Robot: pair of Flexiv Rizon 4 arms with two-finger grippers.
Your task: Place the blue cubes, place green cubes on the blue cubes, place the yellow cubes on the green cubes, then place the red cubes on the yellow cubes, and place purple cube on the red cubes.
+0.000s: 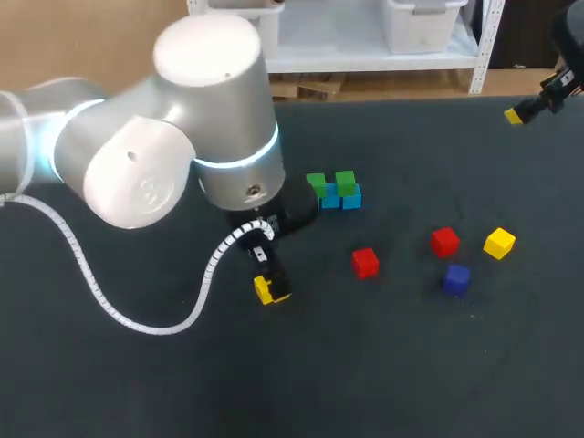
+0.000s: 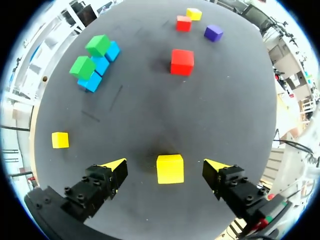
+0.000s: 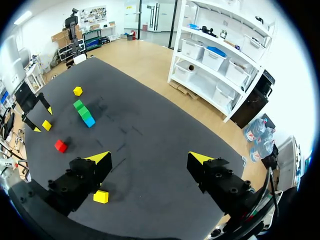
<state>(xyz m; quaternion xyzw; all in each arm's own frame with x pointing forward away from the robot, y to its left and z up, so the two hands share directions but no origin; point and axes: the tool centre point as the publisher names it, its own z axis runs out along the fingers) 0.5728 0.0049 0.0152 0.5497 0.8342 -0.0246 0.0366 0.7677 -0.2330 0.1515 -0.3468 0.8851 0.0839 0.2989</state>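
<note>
**Yellow cube bracketed, grasp not yet closed**

Yellow cube [image 2: 170, 169] is lying on the table [image 1: 411, 365] between the fingers of our left gripper [image 2: 166, 165]. That puts it left of the green-on-blue stack [image 1: 334, 190] and nearer to us. The jaws are standing wide, with a gap showing on each side of the cube and neither tip touching it. We are reading this as the pick for the yellow layer, since two green cubes are already sitting on a row of three blue cubes, the greens standing with a small gap between them.

Our right gripper [image 3: 150, 159] is hanging well right of the stack, toward the table's far corner. Its jaws are wide and holding nothing.

Other stock:
- a second yellow cube [image 2: 60, 140] is lying left of the stack
- the near red cube [image 2: 182, 62] is lying right of the stack and nearer to us
- the far red cube [image 2: 183, 23], third yellow cube [image 2: 194, 14] and purple cube [image 2: 213, 33] are lying together, farther right of the stack

Risks we are flagging:
- If the fingers are closing off-centre, one tip meets the cube first and pushes or twists it, giving a skewed grip.
- A skewed cube may land part-way off a green top and tip.
- The green cubes have only a small gap between them, so a finger coming down beside one may clip its neighbour and knock it out of place.
</note>
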